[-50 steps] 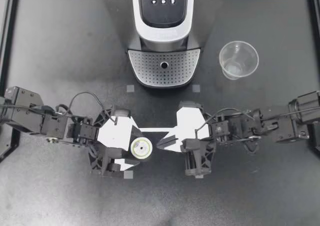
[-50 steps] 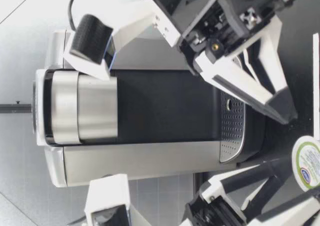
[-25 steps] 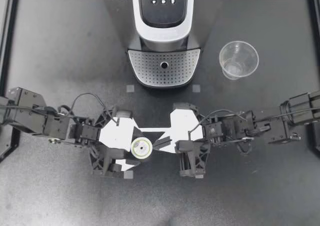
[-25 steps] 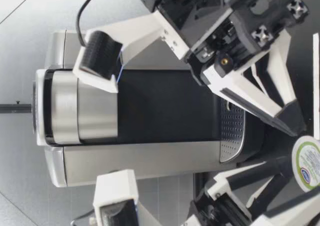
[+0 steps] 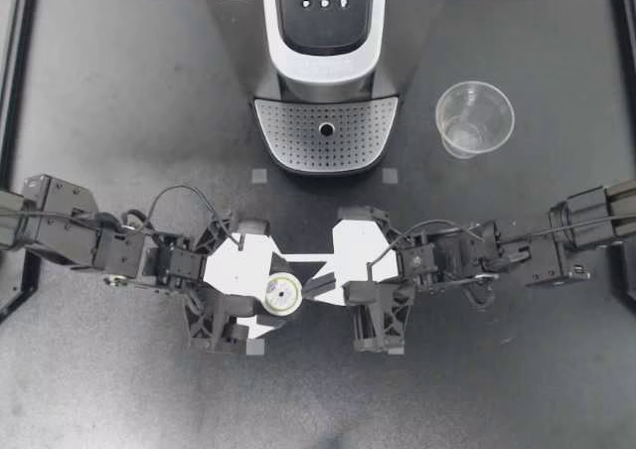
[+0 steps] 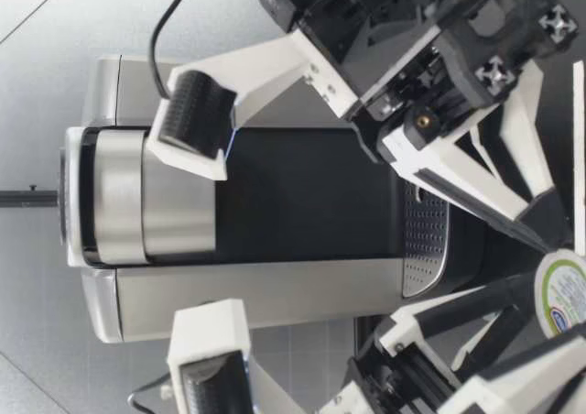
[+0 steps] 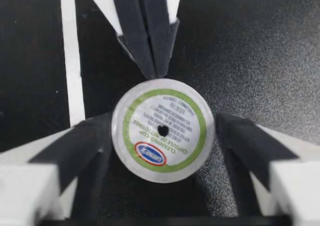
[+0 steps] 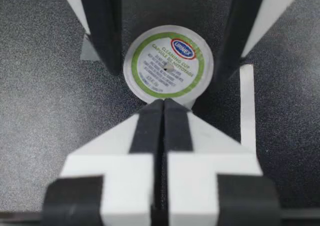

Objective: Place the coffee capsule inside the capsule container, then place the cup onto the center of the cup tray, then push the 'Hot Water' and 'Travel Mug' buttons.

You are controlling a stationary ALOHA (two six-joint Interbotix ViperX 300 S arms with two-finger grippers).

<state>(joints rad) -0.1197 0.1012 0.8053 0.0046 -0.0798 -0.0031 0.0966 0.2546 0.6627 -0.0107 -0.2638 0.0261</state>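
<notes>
Here, left gripper [image 5: 272, 295] grasping coffee capsule [image 5: 282, 292], right gripper [image 5: 310, 288] clenched, tips against it, cup [image 5: 474, 118] beside coffee machine [image 5: 326, 72].

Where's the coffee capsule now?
In the top view, the green-rimmed coffee capsule sits on the black table at my left gripper, facing my right gripper, before the silver drip tray.

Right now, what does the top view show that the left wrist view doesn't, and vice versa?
Only the top view: the coffee machine, its cup tray, the clear plastic cup beside it, and both arms. Only the left wrist view: the lettering and oval badge on the coffee capsule lid. Both: the capsule at my left gripper, with my shut right gripper tip at its rim.
</notes>
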